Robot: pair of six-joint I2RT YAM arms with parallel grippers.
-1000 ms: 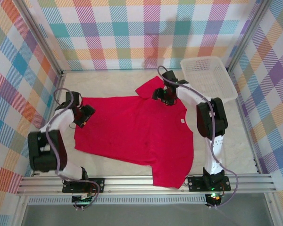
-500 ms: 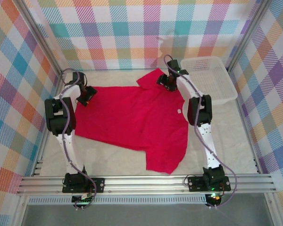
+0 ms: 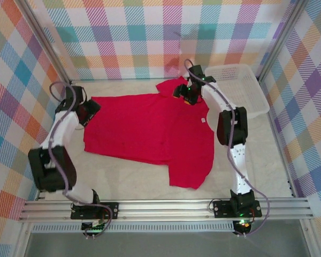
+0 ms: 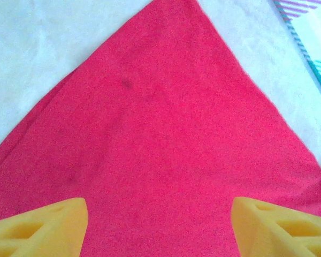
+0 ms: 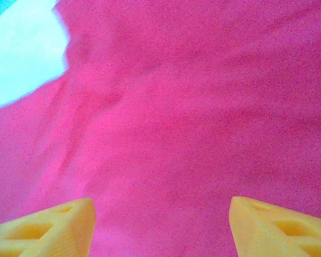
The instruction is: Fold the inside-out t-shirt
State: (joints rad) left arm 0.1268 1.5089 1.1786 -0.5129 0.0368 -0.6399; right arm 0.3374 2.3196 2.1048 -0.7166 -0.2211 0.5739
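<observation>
The inside-out t-shirt (image 3: 150, 128) is bright red and lies spread flat on the table, its small light label (image 3: 203, 120) near the right side. One sleeve points toward the near edge, and another lies at the far side by the basket. My left gripper (image 3: 88, 111) hovers at the shirt's far left corner, open. In the left wrist view its yellow fingers (image 4: 40, 227) stand wide apart over flat red cloth (image 4: 166, 139), around the left gripper (image 4: 159, 214). My right gripper (image 3: 185, 94) is over the far sleeve, also open (image 5: 160, 214), with wrinkled cloth (image 5: 176, 107) below.
A white mesh basket (image 3: 241, 85) stands at the far right corner, close to the right arm. Plaid walls enclose the table on three sides. A metal rail (image 3: 166, 209) runs along the near edge. Bare pale tabletop (image 3: 123, 179) shows near the shirt's front.
The shirt has shifted toward the far side, its near sleeve drawn back from the rail. Both grippers moved farther away; the left one then drew slightly left.
</observation>
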